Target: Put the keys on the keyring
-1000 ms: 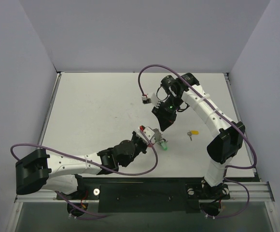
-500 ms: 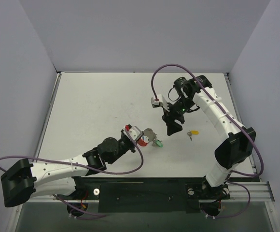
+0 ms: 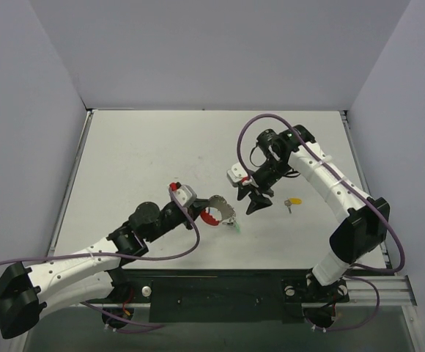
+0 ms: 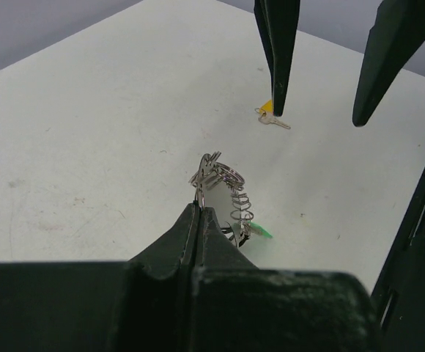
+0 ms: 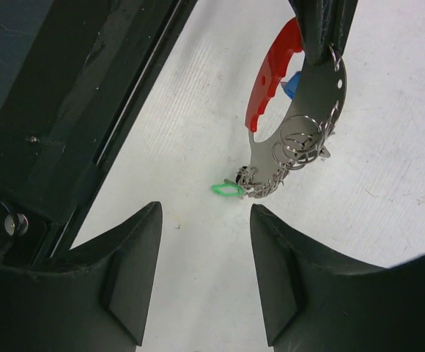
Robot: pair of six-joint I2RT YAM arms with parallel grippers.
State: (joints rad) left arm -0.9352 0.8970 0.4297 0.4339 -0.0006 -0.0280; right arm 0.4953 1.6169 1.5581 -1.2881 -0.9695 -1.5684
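Observation:
My left gripper (image 3: 202, 210) (image 4: 198, 209) is shut on the keyring (image 3: 218, 211) (image 4: 214, 171), a red and silvery loop held well above the table. A short chain hangs from the loop, and a green-capped key (image 3: 236, 226) (image 5: 227, 189) on it hangs above the table. A blue cap (image 5: 292, 84) shows behind the loop (image 5: 300, 103). A yellow-capped key (image 3: 294, 200) (image 4: 270, 117) lies loose on the table to the right. My right gripper (image 3: 248, 200) (image 5: 205, 242) is open and empty, just right of the ring and apart from it.
The white table (image 3: 139, 161) is walled at the back and on both sides. A black rail (image 3: 220, 290) runs along the near edge between the arm bases. Purple cables (image 3: 271, 121) loop over both arms.
My right gripper has opened and stayed about where it was. My left arm has drawn back to the left, carrying the keyring and its hanging green key.

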